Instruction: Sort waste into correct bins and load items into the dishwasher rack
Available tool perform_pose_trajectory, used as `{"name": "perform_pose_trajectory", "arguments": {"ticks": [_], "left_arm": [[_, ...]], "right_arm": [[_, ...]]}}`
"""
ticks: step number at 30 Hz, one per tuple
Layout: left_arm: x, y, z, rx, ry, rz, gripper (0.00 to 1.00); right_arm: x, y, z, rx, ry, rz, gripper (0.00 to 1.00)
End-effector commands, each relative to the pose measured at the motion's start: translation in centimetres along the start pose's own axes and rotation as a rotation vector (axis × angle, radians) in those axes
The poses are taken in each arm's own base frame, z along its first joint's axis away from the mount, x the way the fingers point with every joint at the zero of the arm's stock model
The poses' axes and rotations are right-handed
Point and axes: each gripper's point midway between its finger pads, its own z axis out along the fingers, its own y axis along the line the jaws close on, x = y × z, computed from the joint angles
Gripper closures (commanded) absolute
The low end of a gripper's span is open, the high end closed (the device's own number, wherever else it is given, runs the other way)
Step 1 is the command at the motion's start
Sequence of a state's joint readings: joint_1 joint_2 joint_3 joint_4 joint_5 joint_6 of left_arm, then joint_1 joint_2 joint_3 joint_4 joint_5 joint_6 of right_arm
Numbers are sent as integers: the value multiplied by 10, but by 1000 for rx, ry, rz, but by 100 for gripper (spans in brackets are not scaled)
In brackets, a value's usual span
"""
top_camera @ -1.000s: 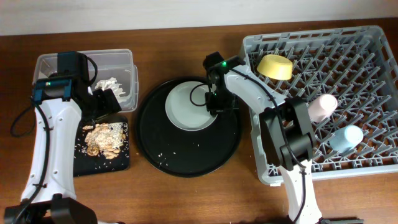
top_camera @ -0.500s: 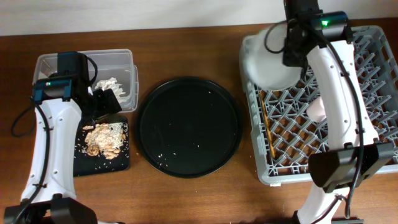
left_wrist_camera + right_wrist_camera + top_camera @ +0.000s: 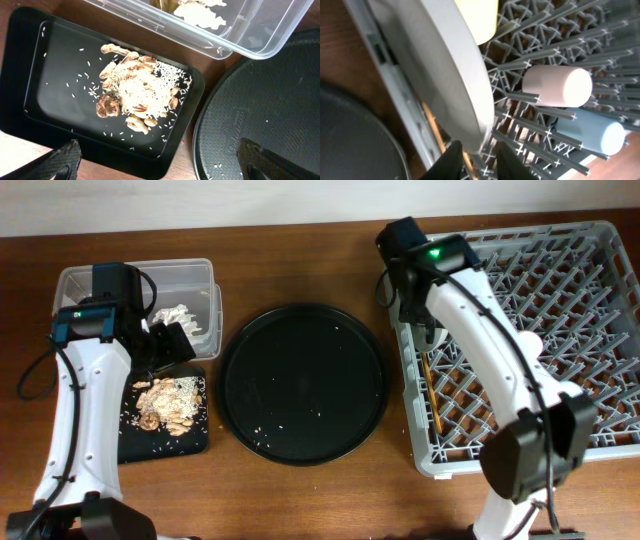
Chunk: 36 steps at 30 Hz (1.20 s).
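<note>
My right gripper is shut on the rim of the pale grey-green plate, which stands on edge at the left side of the grey dishwasher rack. The arm hides the plate in the overhead view. The yellow bowl, pink cup and light blue cup lie in the rack. Chopsticks lie along its left side. My left gripper is open and empty above the shallow black tray, which holds food scraps. White tissue lies in the clear box.
The round black tray sits between the bins and the rack, with only a few crumbs on it. The rack's left wall is right beside my right gripper. Bare wooden table lies in front of the trays.
My right arm lifted the plate off the round black tray, carried it over the rack and lowered it on edge at the rack's left side. The left arm has not moved.
</note>
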State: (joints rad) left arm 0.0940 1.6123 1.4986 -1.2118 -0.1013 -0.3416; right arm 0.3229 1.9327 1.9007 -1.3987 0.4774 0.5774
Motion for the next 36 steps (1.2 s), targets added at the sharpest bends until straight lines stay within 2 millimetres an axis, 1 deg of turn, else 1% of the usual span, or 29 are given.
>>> {"name": "perform_pose_trajectory", "arguments": {"ticks": [1, 2, 3, 4, 5, 6, 7, 8, 9, 10, 11, 13, 14, 15, 16, 17, 18, 19, 21, 22, 29, 31, 32, 33, 34, 36], "left_arm": [[-1, 0, -5, 11, -12, -16, 1], [-1, 0, -5, 12, -14, -10, 1], [-4, -6, -5, 28, -30, 1, 1], [-7, -22, -7, 89, -44, 68, 1], [-9, -44, -10, 179, -66, 169, 1], [-2, -64, -13, 238, -65, 286, 1], [10, -66, -13, 230, -26, 314, 1], [22, -63, -12, 219, 23, 322, 1], [37, -56, -12, 200, 89, 325, 4], [51, -50, -12, 188, 137, 352, 16], [58, -46, -13, 189, 134, 361, 18], [66, -42, -19, 211, 56, 361, 17], [76, -39, -28, 246, -60, 385, 16], [83, -37, -35, 270, -148, 398, 16], [93, -34, -46, 304, -264, 401, 7], [101, -29, -51, 329, -338, 368, 1], [114, -21, -59, 350, -426, 357, 1], [125, -13, -68, 370, -500, 353, 1], [135, -6, -83, 386, -561, 349, 1], [137, -5, -85, 390, -574, 348, 1], [137, -5, -85, 389, -572, 348, 1], [137, -5, -85, 389, -572, 348, 1], [137, -5, -85, 389, -572, 348, 1], [137, -5, -85, 389, -572, 348, 1], [137, -5, -85, 389, -572, 348, 1], [137, -5, -85, 389, -572, 348, 1]], "right_arm": [[-6, -32, -49, -188, -44, 86, 23], [-5, -40, -62, -255, -58, 35, 18], [1, -34, -77, -393, -62, -111, 17], [8, -19, -85, -501, -54, -225, 21], [14, -3, -88, -590, -35, -296, 44], [18, 6, -87, -633, -6, -303, 53], [23, 10, -87, -661, 13, -306, 53], [28, 10, -87, -663, 39, -302, 53], [36, 7, -86, -656, 79, -290, 53], [42, 4, -88, -652, 96, -288, 53], [44, 1, -93, -655, 85, -289, 53], [48, -6, -101, -665, 28, -281, 53], [55, -14, -108, -682, -54, -269, 52], [64, -20, -111, -694, -120, -259, 49], [78, -28, -111, -704, -195, -247, 47], [92, -39, -108, -691, -262, -232, 42], [116, -55, -104, -667, -332, -212, 1], [136, -64, -101, -666, -351, -207, 1], [167, -78, -102, -665, -349, -208, 1], [173, -82, -104, -667, -357, -206, 1], [173, -82, -104, -666, -352, -207, 1], [177, -94, -94, -598, -384, -189, 1], [178, -98, -93, -587, -412, -179, 1], [181, -102, -86, -571, -484, -153, 1], [183, -98, -73, -585, -593, -118, 1], [175, -92, -58, -614, -753, -45, 1]]}}
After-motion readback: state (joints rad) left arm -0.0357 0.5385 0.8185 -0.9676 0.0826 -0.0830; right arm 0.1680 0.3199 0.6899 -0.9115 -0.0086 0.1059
